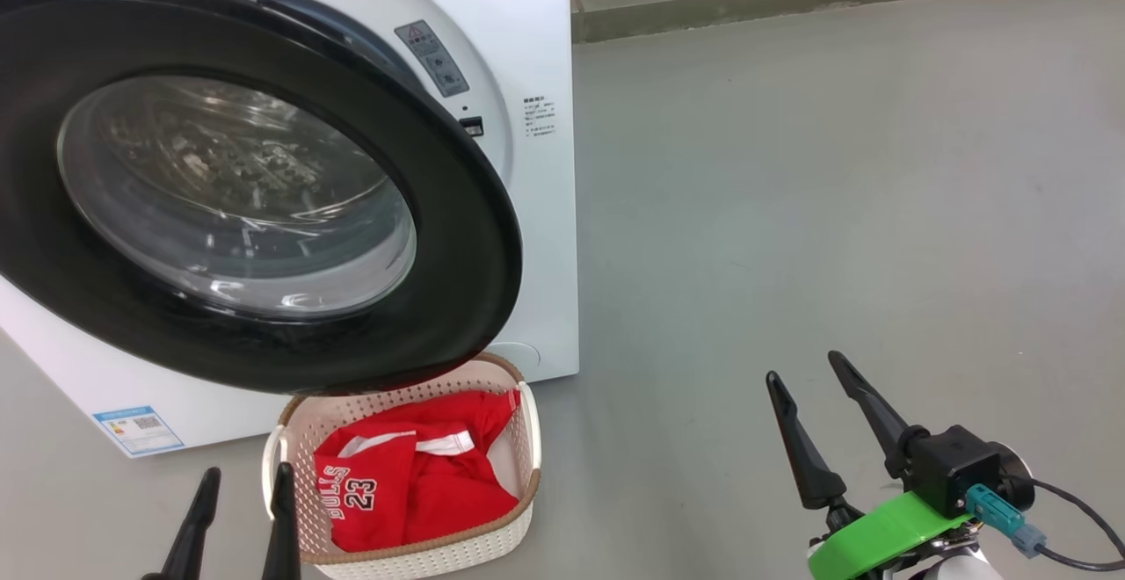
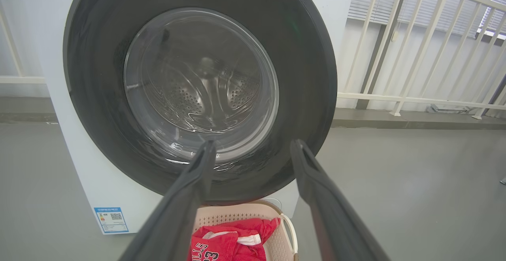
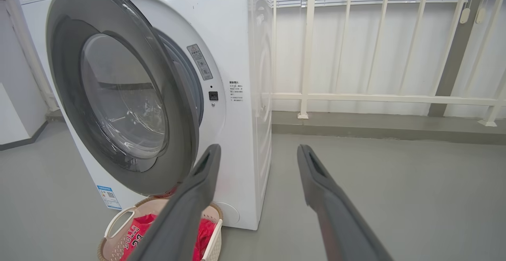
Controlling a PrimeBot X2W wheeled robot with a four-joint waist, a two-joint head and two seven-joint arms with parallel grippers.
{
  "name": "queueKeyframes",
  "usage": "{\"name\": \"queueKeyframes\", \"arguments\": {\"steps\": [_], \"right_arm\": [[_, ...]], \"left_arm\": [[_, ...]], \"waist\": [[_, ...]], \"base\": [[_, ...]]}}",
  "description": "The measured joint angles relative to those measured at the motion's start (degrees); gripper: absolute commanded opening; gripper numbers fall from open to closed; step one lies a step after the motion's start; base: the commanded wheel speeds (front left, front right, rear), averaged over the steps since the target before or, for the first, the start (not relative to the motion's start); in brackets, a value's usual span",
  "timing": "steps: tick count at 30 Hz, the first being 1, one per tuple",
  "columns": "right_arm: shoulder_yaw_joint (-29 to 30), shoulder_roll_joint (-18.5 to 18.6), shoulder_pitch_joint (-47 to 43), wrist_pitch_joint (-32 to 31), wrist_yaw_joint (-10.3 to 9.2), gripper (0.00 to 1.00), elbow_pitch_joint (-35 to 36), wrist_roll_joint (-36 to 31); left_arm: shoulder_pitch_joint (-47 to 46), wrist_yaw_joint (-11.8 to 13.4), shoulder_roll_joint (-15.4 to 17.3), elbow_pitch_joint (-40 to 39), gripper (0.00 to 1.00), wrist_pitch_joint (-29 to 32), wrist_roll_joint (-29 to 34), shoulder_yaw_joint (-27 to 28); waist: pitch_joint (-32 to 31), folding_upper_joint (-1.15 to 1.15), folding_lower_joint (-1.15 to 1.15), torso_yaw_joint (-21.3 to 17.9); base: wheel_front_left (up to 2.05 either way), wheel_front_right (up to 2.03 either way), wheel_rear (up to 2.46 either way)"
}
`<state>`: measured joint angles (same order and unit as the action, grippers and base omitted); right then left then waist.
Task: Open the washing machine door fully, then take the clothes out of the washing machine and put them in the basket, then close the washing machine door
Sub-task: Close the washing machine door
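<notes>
The washing machine (image 1: 536, 53) (image 3: 241, 47) stands at the left. Its door (image 1: 457, 237) (image 2: 300, 75) (image 3: 174, 106), black-rimmed with a clear glass centre, is partly swung out, a gap showing at its right edge. The drum shows through the glass. The red clothes (image 1: 422, 474) (image 2: 233, 241) (image 3: 136, 233) lie in the cream basket (image 1: 527, 439) (image 2: 288, 225) (image 3: 114, 221) on the floor under the door. My left gripper (image 1: 246, 483) (image 2: 253, 146) is open, left of the basket, fingers towards the door. My right gripper (image 1: 804, 369) (image 3: 257, 150) is open over bare floor to the right.
Grey floor (image 1: 835, 193) stretches to the right of the machine. A white railing (image 3: 355, 97) and a low kerb (image 3: 375, 124) run behind. A blue label (image 1: 139, 429) sits low on the machine's front.
</notes>
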<state>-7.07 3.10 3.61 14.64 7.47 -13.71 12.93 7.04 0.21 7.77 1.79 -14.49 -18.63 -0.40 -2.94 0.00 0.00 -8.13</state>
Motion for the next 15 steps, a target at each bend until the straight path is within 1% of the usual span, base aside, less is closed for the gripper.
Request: {"name": "queueKeyframes", "arguments": {"steps": [6, 13, 14, 15], "right_arm": [[-0.8, 0.0, 0.0, 0.0, 0.00, 1.00, -0.1, 0.0], [-1.2, 0.0, 0.1, 0.0, 0.00, 1.00, -0.6, 0.1], [-1.4, 0.1, 0.2, 0.0, 0.00, 0.97, -1.1, 0.2], [-1.7, 0.1, 0.4, 0.0, 0.00, 0.82, -1.6, 0.2]], "left_arm": [[0.0, -1.8, -1.3, 0.5, 1.00, 0.0, 1.1, 1.3], [0.0, -2.9, -2.4, 1.2, 1.00, 0.0, 2.6, 1.8], [0.0, -3.1, -2.5, 1.3, 1.00, 0.0, 2.6, 1.8], [0.0, -3.4, -2.7, 1.4, 1.00, 0.0, 2.7, 1.9]], "waist": [[0.3, 0.00, 0.00, 0.1], [0.5, 0.00, 0.00, 0.8], [0.6, 0.00, 0.00, 1.0], [0.6, 0.00, 0.00, 1.2]], "base": [[0.00, 0.00, 0.00], [0.00, 0.00, 0.00], [0.00, 0.00, 0.00], [0.00, 0.00, 0.00]]}}
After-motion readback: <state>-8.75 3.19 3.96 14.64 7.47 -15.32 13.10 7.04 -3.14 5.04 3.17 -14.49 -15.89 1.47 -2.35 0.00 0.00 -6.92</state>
